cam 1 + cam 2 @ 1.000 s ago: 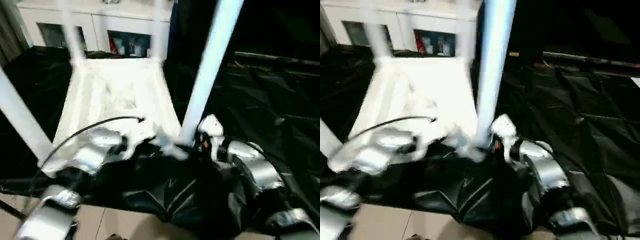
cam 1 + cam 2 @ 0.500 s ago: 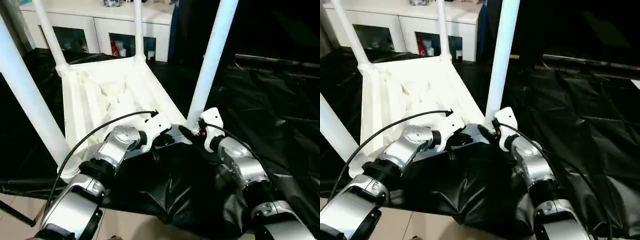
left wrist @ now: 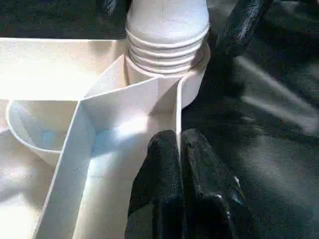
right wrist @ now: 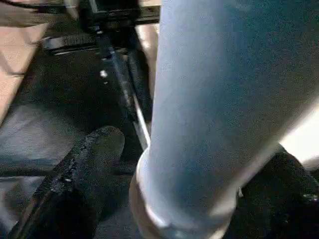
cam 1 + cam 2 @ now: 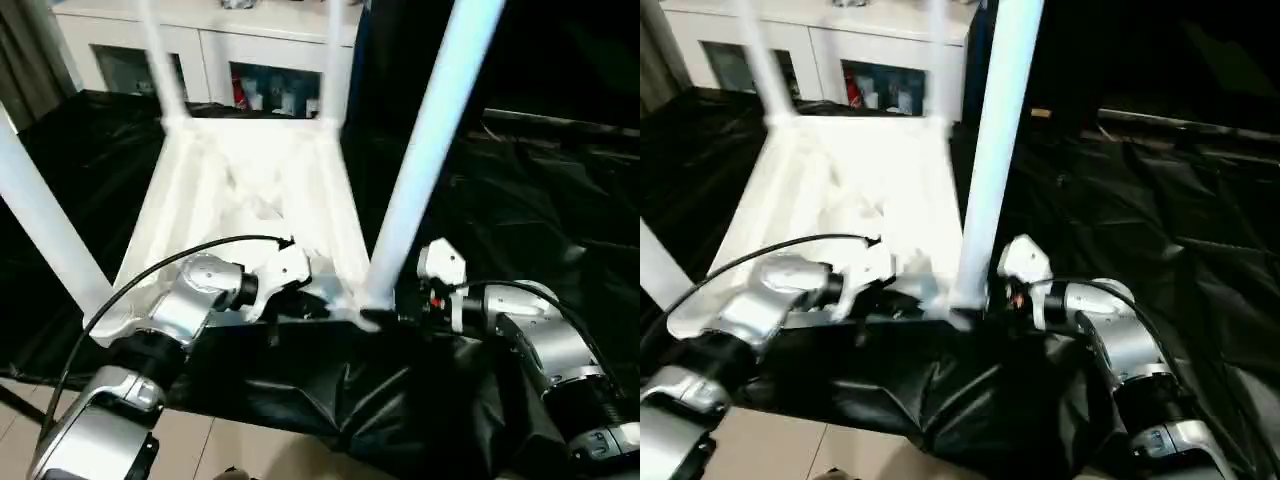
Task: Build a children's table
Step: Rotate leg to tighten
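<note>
Tabletop [image 5: 250, 190], white and ribbed side up, lies upside down on the black-draped work table [image 5: 540, 200], with its near edge at about six o'clock from the middle of the head view, and four legs stand up from its corner sockets. The near right leg [image 5: 425, 150] rises at roughly one o'clock from the right gripper [image 4: 174, 164], whose two black fingers [image 4: 75, 179] stand apart on either side of the leg's base; I cannot tell whether they press on it. The left gripper [image 3: 180, 149] has its fingers closed together over the thin wall of the tabletop's rim [image 3: 177, 119], just below the ribbed collar [image 3: 167, 50] where that leg enters its socket. Judged from this, all legs are in and the step in hand is seating or checking this last one. To do it well, the left gripper should hold the rim steady so the tabletop cannot slide on the slippery cloth, while the right closes squarely on the leg low down and drives it straight along the socket's axis, not sideways, which could tilt the leg or tip the whole piece.
</note>
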Available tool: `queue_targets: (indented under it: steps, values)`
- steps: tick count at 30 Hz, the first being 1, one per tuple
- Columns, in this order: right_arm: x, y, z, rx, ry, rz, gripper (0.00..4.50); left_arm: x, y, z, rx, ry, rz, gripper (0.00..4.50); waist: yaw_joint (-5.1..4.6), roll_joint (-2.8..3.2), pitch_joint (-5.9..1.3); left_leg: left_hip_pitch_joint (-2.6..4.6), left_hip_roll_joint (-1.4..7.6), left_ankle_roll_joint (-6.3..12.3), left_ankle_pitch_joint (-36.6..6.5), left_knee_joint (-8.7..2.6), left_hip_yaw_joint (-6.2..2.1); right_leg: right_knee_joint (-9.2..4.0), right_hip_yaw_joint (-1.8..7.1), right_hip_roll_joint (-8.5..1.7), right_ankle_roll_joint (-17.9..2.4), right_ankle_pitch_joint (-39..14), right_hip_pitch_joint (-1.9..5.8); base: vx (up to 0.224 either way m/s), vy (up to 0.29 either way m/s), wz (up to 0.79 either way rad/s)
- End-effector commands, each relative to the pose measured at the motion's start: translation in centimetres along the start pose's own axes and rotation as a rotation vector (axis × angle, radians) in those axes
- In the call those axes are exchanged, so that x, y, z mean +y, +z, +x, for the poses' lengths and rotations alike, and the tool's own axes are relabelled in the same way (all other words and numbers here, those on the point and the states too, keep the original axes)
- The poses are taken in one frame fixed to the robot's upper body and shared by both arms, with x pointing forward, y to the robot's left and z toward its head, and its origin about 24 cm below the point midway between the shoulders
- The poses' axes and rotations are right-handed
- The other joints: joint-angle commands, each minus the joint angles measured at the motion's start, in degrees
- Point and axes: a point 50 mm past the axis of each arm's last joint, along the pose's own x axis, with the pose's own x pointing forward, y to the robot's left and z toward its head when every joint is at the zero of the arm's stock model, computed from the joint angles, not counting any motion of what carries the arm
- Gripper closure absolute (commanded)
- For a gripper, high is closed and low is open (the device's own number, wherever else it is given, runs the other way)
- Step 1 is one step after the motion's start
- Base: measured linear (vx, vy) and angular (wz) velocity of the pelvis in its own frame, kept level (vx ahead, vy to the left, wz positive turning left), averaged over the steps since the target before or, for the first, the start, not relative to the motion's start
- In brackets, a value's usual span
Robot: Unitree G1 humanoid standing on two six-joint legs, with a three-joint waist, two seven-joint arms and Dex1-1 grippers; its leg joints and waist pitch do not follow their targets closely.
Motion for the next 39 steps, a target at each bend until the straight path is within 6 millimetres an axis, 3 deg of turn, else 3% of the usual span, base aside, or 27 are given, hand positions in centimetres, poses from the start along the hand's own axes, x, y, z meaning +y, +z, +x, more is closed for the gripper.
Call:
queue_targets:
  steps: [1,7,15,19,20,23,25,26,28,31,33,34,39]
  values:
    - [0.2,0.1,-0.4,0.023,0.045,-0.012,0.78,-0.4,1.1,0.0,-0.072,-0.072,0.019,4.5,-0.21,-0.56,-3.37,0.93,1.93,2.65,-13.7,-3.94,-0.9,-5.06,2.5,-4.29,-11.0,-15.5,2.08,0.0,0.0,0.0]
    - [0.5,0.1,-0.2,0.025,0.063,0.003,1.24,-0.2,1.1,-0.4,-0.071,-0.066,0.02,4.5,-0.34,-0.72,-3.23,0.96,1.87,1.63,-15.0,-4.07,-1.02,-5.4,2.54,-4.46,-9.9,-18.7,2.09,0.0,0.0,0.0]
    - [0.7,-0.2,-0.2,0.022,0.075,0.023,1.89,-0.1,1.4,-0.4,-0.086,-0.049,0.021,4.5,-0.29,-0.86,-3.25,0.91,1.86,1.87,-14.0,-4.03,-0.98,-5.29,2.56,-4.41,-10.0,-17.6,2.15,0.0,0.0,0.0]
    - [0.8,-0.6,-0.1,0.005,0.026,0.067,1.99,0.5,1.3,-0.2,-0.077,0.028,0.014,4.5,-0.19,-0.89,-3.18,0.88,1.84,1.84,-14.2,-4.04,-0.97,-5.41,2.57,-4.45,-9.8,-18.2,2.1,0.0,0.0,0.0]
    - [0.3,-1.1,0.1,0.0,-0.06,0.102,2.01,1.0,1.3,0.1,-0.064,0.094,0.003,4.5,-0.37,-0.9,-3.04,0.96,1.76,1.36,-14.9,-4.11,-0.98,-5.68,2.5,-4.35,-9.3,-20.1,1.9,0.0,0.0,0.0]
    - [-1.0,-2.3,0.9,0.007,-0.286,0.212,2.02,2.3,1.8,1.2,-0.075,0.244,-0.04,4.5,-0.77,-0.96,-3.07,1.08,1.53,0.09,-16.1,-4.13,-1.16,-6.04,2.31,-4.46,-8.3,-24.0,1.83,0.0,0.0,0.0]
    - [-1.4,-3.2,2.2,0.02,-0.44,0.292,2.03,3.2,2.6,2.8,-0.084,0.359,-0.06,4.5,-1.2,-0.68,-2.92,0.98,1.35,-0.76,-16.9,-4.22,-1.31,-6.31,2.18,-4.41,-7.7,-25.8,1.79,0.0,0.0,0.0]
    - [-1.4,-3.3,2.5,0.022,-0.464,0.302,2.03,3.4,2.8,3.2,-0.084,0.38,-0.062,4.5,-1.48,-0.94,-2.98,1.2,1.29,-1.15,-17.9,-4.18,-1.43,-6.58,2.04,-4.51,-6.9,-27.8,1.72,0.0,0.0,0.0]
    - [-1.3,-2.9,4.4,0.001,-0.523,0.317,2.04,3.6,3.6,4.6,-0.092,0.429,-0.077,4.5,-1.75,-0.28,-2.95,1.24,1.19,-0.4,-18.3,-4.09,-1.45,-7.12,2.2,-4.56,-6.5,-28.3,1.58,0.0,0.0,0.0]
    - [-1.3,-2.4,5.5,-0.006,-0.551,0.313,2.04,3.7,4.0,5.4,-0.083,0.445,-0.066,4.5,-1.8,-0.46,-3.25,0.84,1.17,0.14,-16.8,-4.19,-1.48,-6.71,2.22,-4.46,-6.9,-25.1,1.98,0.0,0.0,0.0]
    - [-1.3,-1.3,6.9,-0.051,-0.519,0.297,2.04,3.6,4.4,6.0,-0.081,0.43,-0.047,4.5,-1.94,0.24,-3.4,0.72,1.2,0.33,-16.6,-4.24,-1.49,-6.33,2.23,-4.32,-8.2,-21.4,2.11,0.0,0.0,0.0]
    - [-1.3,-1.2,6.9,-0.062,-0.51,0.297,1.48,3.6,4.5,5.9,-0.084,0.422,-0.043,4.5,-2.02,0.07,-3.37,0.6,1.13,0.7,-16.5,-4.23,-1.43,-6.3,2.2,-4.3,-8.5,-20.5,2.29,0.0,0.0,0.0]
    - [-1.6,-0.4,5.7,-0.11,-0.417,0.266,1.06,3.4,4.3,5.1,-0.108,0.34,-0.01,4.5,-1.86,0.16,-3.49,0.6,1.23,1.81,-16.3,-4.2,-1.34,-6.18,2.24,-4.35,-9.4,-19.0,2.52,0.0,0.0,0.0]
